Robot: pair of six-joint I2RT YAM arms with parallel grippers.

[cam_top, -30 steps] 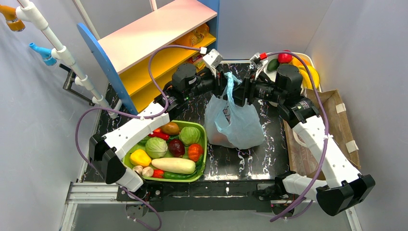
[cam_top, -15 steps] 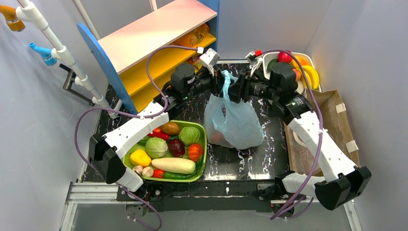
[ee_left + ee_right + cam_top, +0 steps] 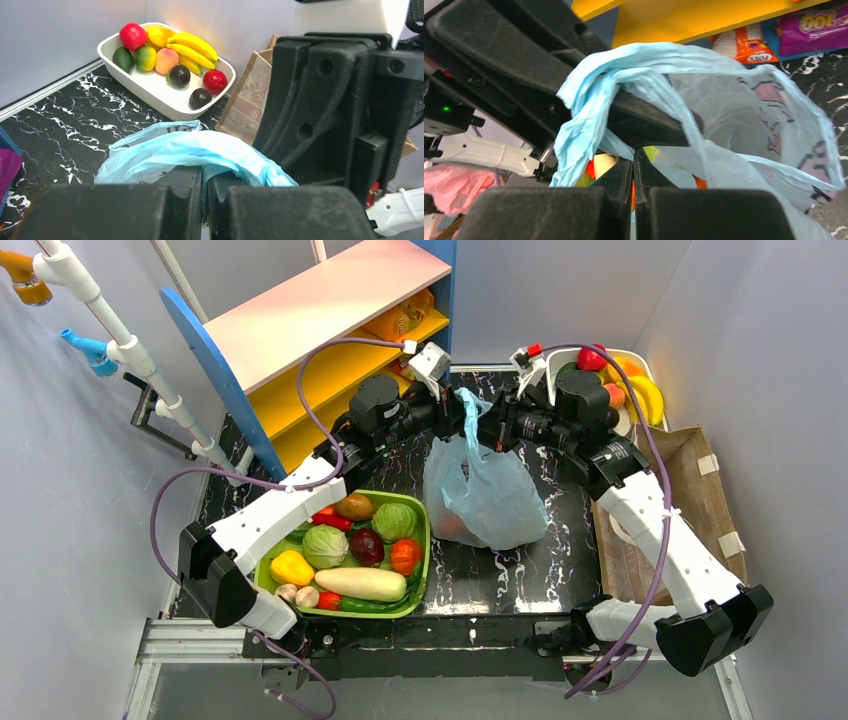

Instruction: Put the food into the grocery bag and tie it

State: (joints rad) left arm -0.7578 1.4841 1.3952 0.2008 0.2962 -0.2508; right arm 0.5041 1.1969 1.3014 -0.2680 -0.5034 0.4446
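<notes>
On the black marble-patterned table (image 3: 560, 540), the thin, translucent light-blue plastic grocery bag (image 3: 490, 495) stands mid-table toward the far edge. Its loop handles (image 3: 472, 410) are drawn up into a twisted rope between the two arms. The left fingers (image 3: 170, 200) are fully closed on one bunched handle. The right fingers (image 3: 614, 200) are pressed together too, seemingly pinching a fold of film. A round orange food item (image 3: 452, 525) shows through the bag wall, so loading looks done and tying is in hand. Next, the handles need crossing and pulling into a knot.
</notes>
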